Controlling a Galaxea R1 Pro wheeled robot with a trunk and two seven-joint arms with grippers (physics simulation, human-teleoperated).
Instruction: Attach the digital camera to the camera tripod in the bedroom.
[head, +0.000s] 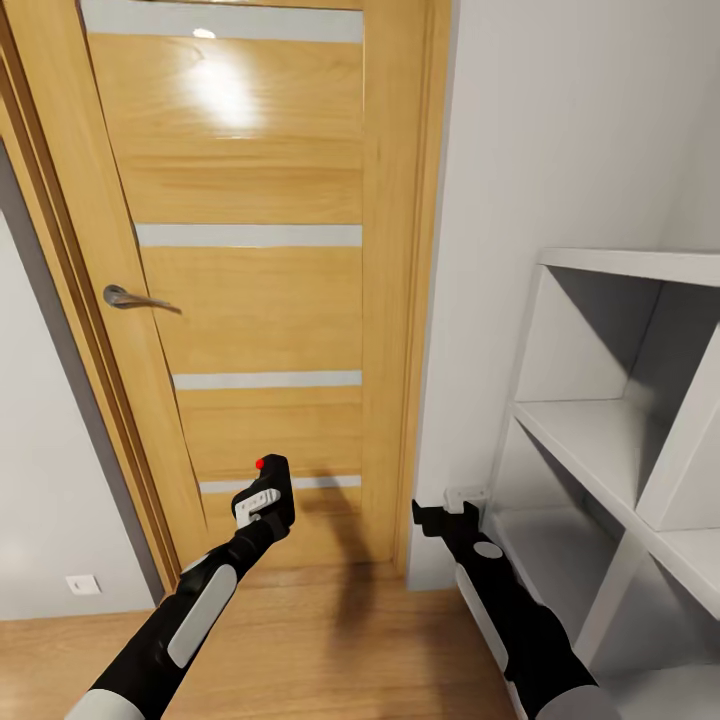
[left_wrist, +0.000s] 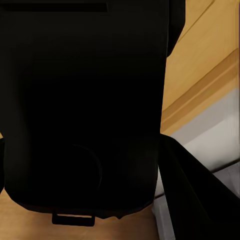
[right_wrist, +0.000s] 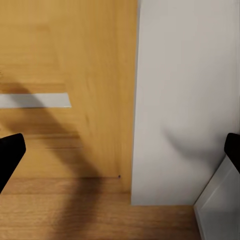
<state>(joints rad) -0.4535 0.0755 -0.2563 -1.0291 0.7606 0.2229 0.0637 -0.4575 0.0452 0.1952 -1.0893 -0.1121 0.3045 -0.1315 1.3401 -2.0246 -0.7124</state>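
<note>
Head view: our left gripper (head: 268, 500) grasps the small black digital camera with a red dot (head: 272, 478), raised before the closed wooden door (head: 250, 270). Our right gripper (head: 448, 515), fingers spread and empty, sits beside the white shelving unit (head: 610, 420).

Bright, sharp render — glare on door (head: 250, 200), soft arm shadows.

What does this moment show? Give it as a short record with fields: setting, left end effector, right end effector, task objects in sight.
setting: robot faces a closed wooden door with a metal handle; white shelving to its right
left end effector: shut on the digital camera, red dot on top
right end effector: open, holding nothing, near the wall beside the door
floor: light wood
task objects in sight: digital camera
</note>
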